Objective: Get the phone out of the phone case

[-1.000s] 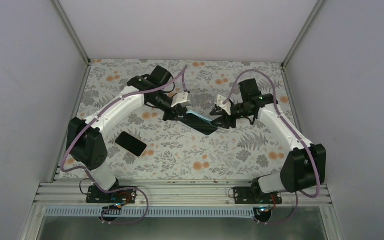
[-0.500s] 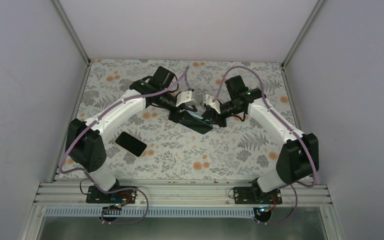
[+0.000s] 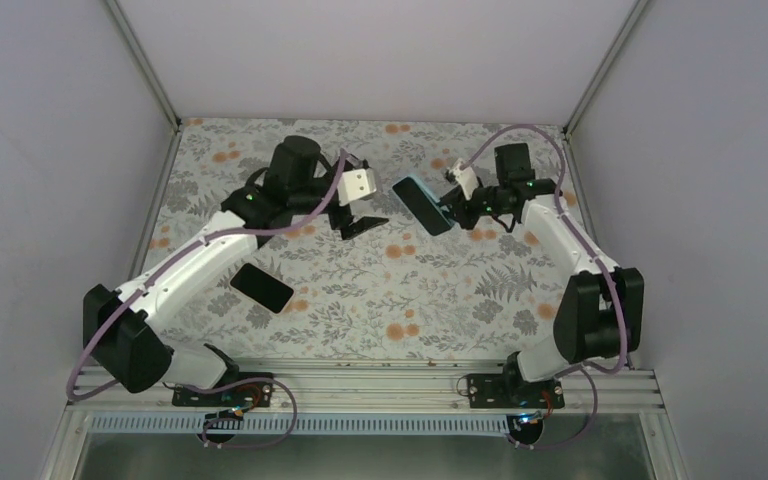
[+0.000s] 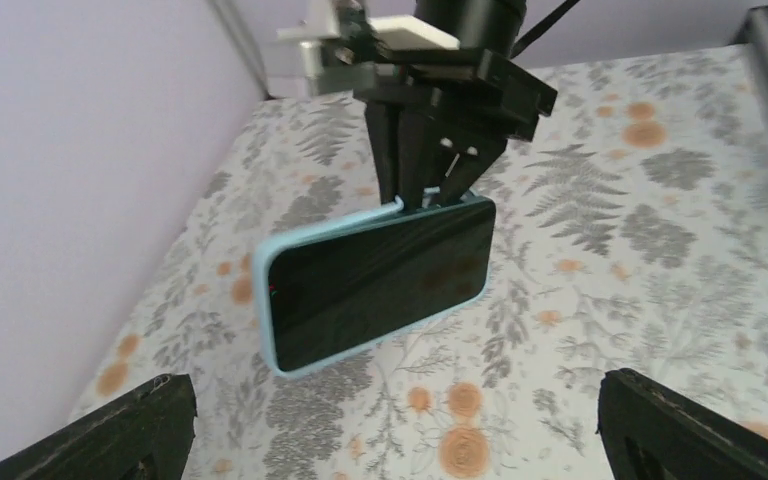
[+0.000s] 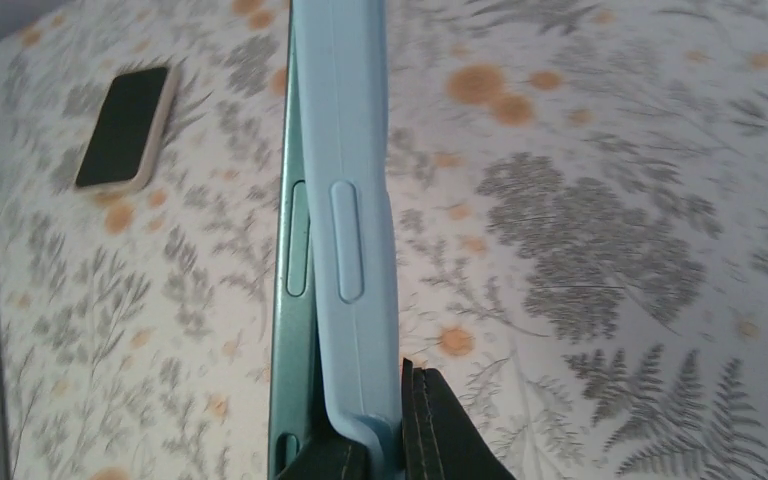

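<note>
Left wrist view: the right gripper (image 4: 428,195) is clamped on the edge of the light-blue phone case (image 4: 266,300), aloft over the table (image 4: 660,250), with the phone (image 4: 380,280) inside it. The left gripper (image 3: 363,225) hangs apart, fingers spread, empty. Extraction is not yet done; I'd say one corner lip is just peeling.

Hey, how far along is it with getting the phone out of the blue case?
Done: the right pincer holds the phone clear of the table. In hand: a corner of the light blue case looks peeled back. Left: the phone sits mostly inside; the open left pincer, apart from it, has yet to pull it free.
</note>
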Tool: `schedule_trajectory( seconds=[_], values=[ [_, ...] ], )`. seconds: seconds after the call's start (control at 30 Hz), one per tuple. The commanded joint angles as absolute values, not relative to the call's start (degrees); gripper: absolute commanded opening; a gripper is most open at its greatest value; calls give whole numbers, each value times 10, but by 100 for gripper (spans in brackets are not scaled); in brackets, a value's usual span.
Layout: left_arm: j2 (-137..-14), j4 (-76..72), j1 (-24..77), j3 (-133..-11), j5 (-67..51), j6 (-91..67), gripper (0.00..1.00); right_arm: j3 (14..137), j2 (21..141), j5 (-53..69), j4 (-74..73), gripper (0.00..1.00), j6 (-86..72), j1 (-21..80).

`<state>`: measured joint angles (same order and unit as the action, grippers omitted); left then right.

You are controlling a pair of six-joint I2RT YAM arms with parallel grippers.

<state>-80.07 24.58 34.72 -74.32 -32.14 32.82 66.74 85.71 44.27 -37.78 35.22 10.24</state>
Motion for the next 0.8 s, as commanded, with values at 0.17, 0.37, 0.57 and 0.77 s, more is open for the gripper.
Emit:
schedule_trajectory(
  seconds=[0.17, 0.37, 0.57, 0.77],
  values=[
    [-884, -33, 453, -671, -33, 281, 99, 831, 977, 414, -238, 4, 36, 89],
    [-943, -170, 458, -665, 92, 230, 99, 869, 1018, 389, -233, 4, 0, 96],
    [-996, -207, 458, -691, 98, 186, 99, 845, 1014, 398, -209, 4, -19, 100],
    [-1054, -197, 477, -738, 93, 160, 99, 856, 1026, 405, -196, 4, -45, 99]
  ],
)
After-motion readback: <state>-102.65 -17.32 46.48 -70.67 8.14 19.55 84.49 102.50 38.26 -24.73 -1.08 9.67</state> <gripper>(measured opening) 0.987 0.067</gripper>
